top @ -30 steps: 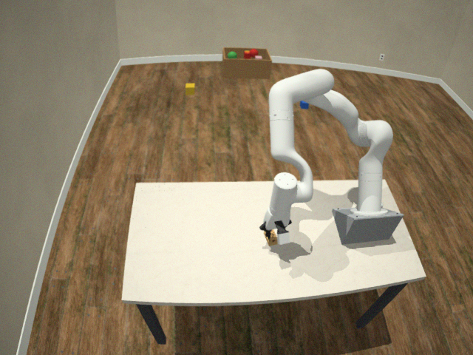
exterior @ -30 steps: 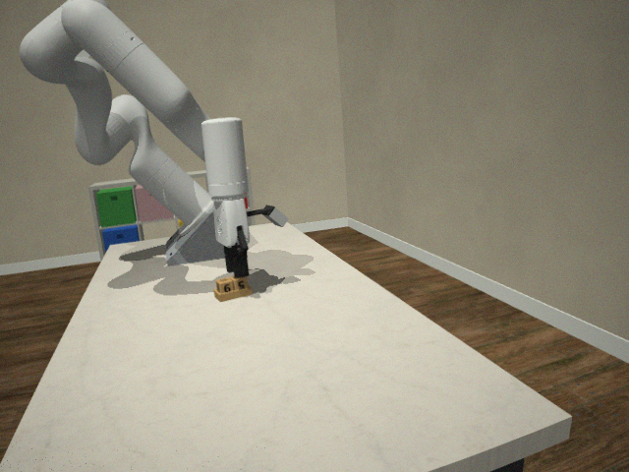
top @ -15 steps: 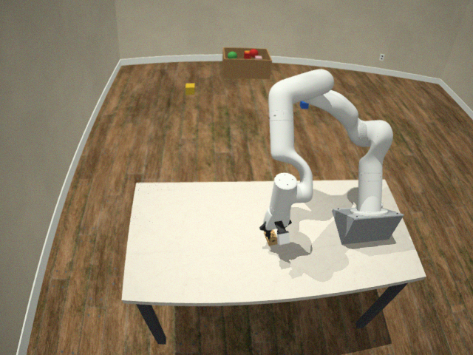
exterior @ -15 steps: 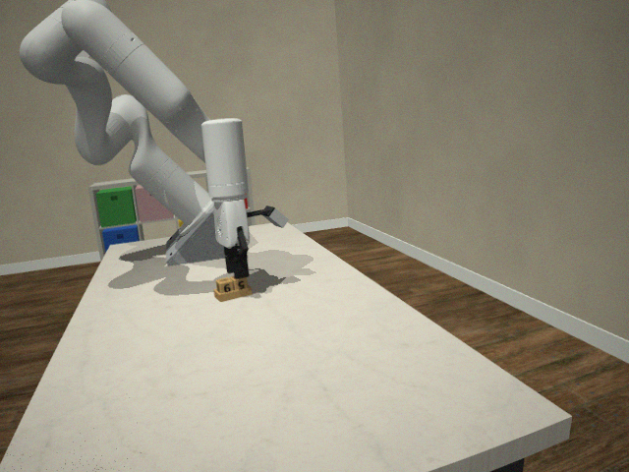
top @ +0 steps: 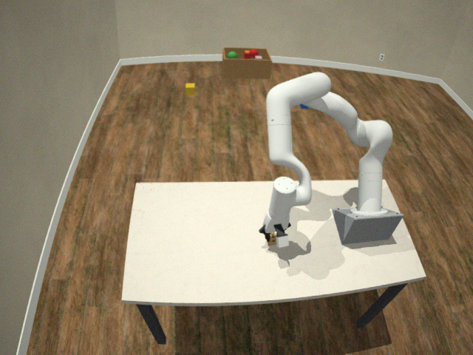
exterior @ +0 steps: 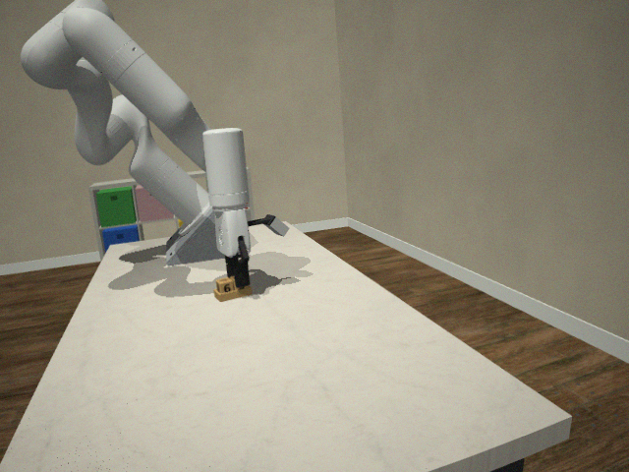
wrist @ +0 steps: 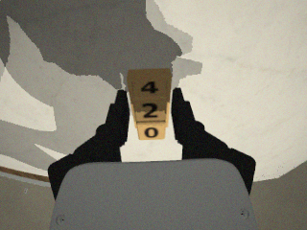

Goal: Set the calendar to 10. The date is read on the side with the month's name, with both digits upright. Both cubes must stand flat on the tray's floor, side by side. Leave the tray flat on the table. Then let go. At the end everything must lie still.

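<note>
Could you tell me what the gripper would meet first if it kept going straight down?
Probably the wooden tray under its fingertips, since the gripper straddles a date cube; depth is unclear.
</note>
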Robot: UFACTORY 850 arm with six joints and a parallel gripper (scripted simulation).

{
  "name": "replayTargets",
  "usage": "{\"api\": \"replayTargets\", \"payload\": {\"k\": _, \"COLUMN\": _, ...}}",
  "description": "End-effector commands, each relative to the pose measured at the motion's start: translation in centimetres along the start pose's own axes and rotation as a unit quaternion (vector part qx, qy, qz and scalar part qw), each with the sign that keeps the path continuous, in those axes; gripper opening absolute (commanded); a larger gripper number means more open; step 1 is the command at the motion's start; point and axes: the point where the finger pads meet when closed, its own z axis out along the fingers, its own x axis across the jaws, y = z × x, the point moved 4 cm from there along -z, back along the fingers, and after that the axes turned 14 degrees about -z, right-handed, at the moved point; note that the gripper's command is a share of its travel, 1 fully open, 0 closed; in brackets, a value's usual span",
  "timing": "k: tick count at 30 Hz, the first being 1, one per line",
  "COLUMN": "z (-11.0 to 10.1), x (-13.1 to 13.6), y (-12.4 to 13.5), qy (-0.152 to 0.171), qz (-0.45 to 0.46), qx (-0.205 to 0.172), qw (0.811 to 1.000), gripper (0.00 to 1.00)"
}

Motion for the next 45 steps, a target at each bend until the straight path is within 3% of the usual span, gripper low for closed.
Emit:
{"api": "replayTargets", "payload": {"k": 1, "z": 0.12, "x": 0.08, "y": 0.02, "qy": 0.001, "qz": 0.000, "qx": 0.000, "qw": 1.000, "gripper": 0.47}}
{"api": "replayTargets", "payload": {"k": 43, "z": 0.44, "x": 0.08, "y": 0.02, "qy": 0.001, "qz": 0.000, "qx": 0.000, "qw": 1.000, "gripper": 0.47}}
{"api": "replayTargets", "payload": {"k": 44, "z": 0.44, "x": 0.08, "y": 0.02, "qy": 0.001, "qz": 0.000, "qx": 0.000, "qw": 1.000, "gripper": 0.27}}
{"api": "replayTargets", "payload": {"k": 45, "z": 0.44, "x": 0.08, "y": 0.02, "qy": 0.001, "qz": 0.000, "qx": 0.000, "qw": 1.000, "gripper": 0.27}}
